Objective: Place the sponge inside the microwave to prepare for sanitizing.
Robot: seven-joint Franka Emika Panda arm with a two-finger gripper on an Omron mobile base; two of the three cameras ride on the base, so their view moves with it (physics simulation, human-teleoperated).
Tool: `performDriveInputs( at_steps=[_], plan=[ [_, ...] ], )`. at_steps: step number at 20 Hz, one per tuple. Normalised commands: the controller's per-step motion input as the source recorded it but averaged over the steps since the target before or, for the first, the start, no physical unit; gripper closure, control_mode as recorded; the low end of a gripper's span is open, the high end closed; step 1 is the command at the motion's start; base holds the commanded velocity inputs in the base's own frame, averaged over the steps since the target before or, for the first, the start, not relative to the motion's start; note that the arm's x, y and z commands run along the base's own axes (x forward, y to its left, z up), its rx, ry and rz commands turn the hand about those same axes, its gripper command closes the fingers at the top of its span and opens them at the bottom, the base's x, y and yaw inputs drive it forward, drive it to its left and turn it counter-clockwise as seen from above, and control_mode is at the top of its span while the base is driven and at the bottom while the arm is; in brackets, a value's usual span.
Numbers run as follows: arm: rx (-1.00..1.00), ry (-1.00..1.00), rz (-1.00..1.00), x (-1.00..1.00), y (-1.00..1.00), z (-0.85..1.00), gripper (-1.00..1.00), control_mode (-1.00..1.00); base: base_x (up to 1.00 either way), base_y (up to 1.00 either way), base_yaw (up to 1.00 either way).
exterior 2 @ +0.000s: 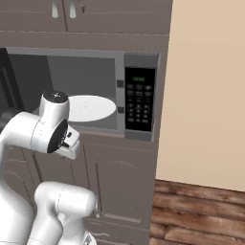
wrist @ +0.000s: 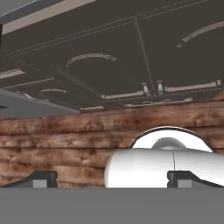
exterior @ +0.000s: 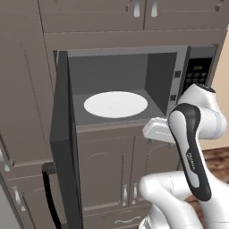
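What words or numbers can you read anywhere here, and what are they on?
Nothing can be read clearly.
Green display on the microwave: lit, too blurred to read.
Microwave buttons: markings too small to read.
Small grey lettering on the robot arm: too small to read.

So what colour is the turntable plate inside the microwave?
White, plain; the turntable plate shows best in the left base view.

The glossy white rounded arm [exterior: 197,129] is showing dark grey joint bands with small lettering; behind the two small dark finger tips [wrist: 41,178], its shells are looking smooth, thinly seamed.
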Motion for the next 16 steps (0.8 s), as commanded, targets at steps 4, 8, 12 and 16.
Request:
performDriveInputs(
  at_steps=[4, 8, 12, 16],
  plan=[
    [0.0, 0.0, 0.0, 0.0, 0.0, 0.0, -1.0, 1.0, -0.56, -0.04, 0.0],
    [0.0, 0.0, 0.0, 0.0, 0.0, 0.0, -1.0, 1.0, -0.43, -0.06, 0.0],
    [0.0, 0.0, 0.0, 0.0, 0.0, 0.0, -1.0, 1.0, -0.34, -0.02, -0.17],
    [0.0, 0.0, 0.0, 0.0, 0.0, 0.0, -1.0, 1.0, -0.06, 0.0, -0.75]
  ],
)
